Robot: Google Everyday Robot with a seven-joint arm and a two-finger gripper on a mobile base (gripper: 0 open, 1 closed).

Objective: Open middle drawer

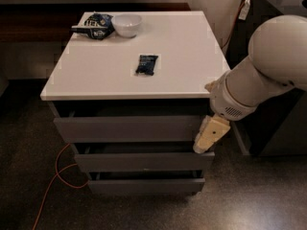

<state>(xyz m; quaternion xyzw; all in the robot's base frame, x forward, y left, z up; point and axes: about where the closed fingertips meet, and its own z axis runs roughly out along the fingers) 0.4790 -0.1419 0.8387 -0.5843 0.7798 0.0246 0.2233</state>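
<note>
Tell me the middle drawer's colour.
The middle drawer is grey, camera view; the claw hangs by its right end.

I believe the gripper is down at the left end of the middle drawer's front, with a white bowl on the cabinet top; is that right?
Not quite: the camera view shows the gripper at the right end of the front of the middle drawer, not the left. The white bowl does sit on the cabinet top.
</note>
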